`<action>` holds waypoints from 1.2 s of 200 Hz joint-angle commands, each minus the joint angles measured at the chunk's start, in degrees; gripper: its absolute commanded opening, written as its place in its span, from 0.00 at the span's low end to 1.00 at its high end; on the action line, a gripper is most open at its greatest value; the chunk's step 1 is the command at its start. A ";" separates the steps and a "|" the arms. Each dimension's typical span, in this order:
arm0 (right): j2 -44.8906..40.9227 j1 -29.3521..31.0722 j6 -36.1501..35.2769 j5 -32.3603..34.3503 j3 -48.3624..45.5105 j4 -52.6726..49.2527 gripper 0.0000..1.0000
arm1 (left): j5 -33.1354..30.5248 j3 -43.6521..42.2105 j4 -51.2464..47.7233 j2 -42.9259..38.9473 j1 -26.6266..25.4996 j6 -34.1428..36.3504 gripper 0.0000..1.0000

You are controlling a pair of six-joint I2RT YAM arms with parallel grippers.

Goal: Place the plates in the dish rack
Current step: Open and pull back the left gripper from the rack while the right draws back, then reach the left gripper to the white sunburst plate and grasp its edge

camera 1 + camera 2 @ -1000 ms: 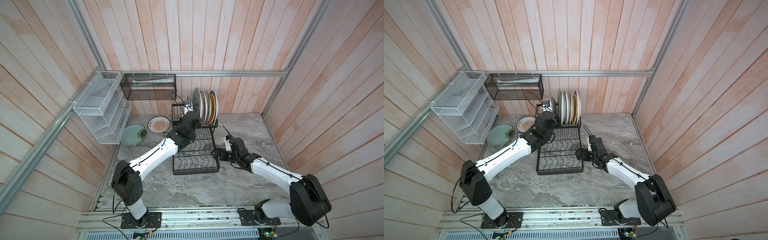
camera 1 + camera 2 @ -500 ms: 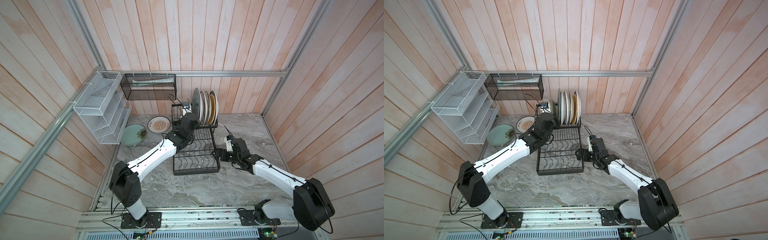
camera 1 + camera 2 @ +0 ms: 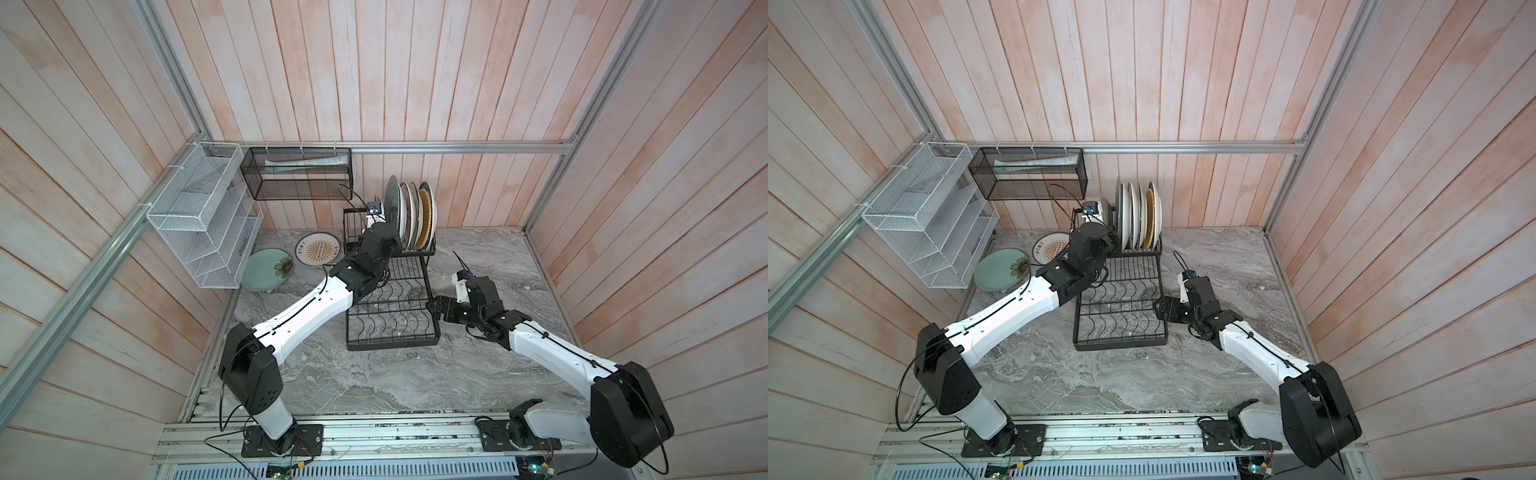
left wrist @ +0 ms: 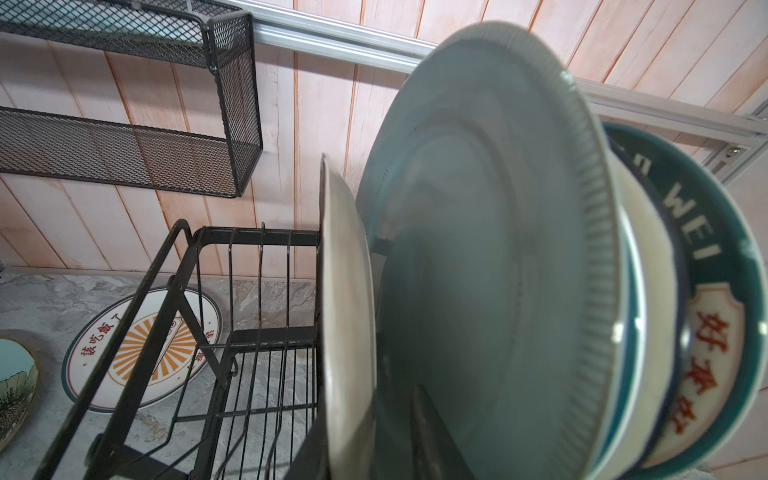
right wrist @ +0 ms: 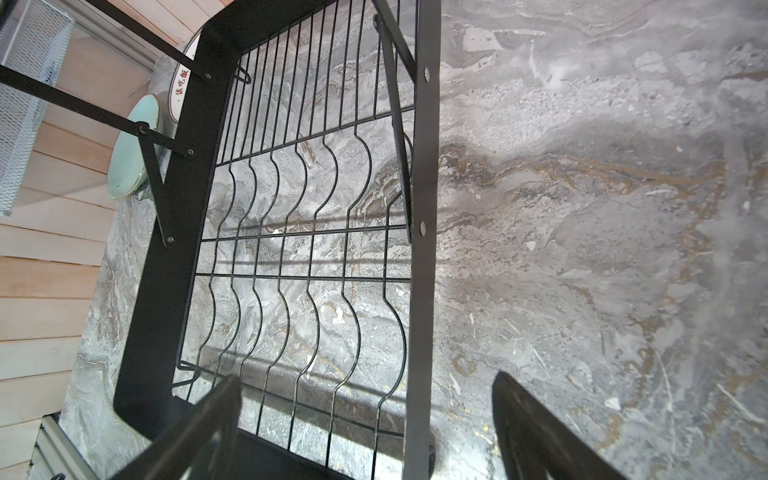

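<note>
1. Dish rack (image 3: 390, 316) sits mid-bench. Its upper tier holds a row of plates (image 3: 411, 216) on edge, with the grey-blue plate (image 4: 478, 249) nearest my left arm and a pale plate (image 4: 347, 311) just beside it.
2. Sunburst plate (image 3: 318, 249) and pale green plate (image 3: 266, 268) lie flat by the bench's back-left corner.
3. Right claw (image 5: 365, 376) gapes wide, straddling the rack's side.
4. Left claw (image 3: 1100, 220) is buried among the plates; it is slightly open.
5. Grey marble bench (image 3: 374, 382), pink plank walls (image 3: 415, 83).

Sitting in even light inside pale plank walls (image 3: 374, 83), over grey marbled tabletop (image 3: 395, 382).
Hanging off aluminium rail (image 3: 457, 146): white mesh organizer (image 3: 195, 216), black mesh basket (image 3: 299, 187).
</note>
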 commanded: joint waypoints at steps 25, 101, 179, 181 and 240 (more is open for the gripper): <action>-2.18 -0.70 -0.17 -0.99 0.37 -1.09 0.94 | 1.46 3.76 -0.52 -1.97 -0.45 1.42 0.34; -10.70 -2.28 -0.52 0.34 2.07 -2.53 0.98 | 12.72 5.66 -4.20 -12.60 -0.10 6.40 0.79; -17.37 -3.58 -2.59 -3.98 6.59 -5.98 0.98 | 19.54 -12.42 -15.18 -38.02 1.49 -1.24 1.00; -17.59 -3.60 -2.59 -4.03 6.78 -6.09 0.98 | 19.14 -13.00 -15.95 -38.71 1.69 -2.12 1.00; -22.66 -3.94 -2.86 -9.82 5.68 -2.26 0.98 | 27.72 -39.18 -18.65 -58.76 19.16 -22.70 1.00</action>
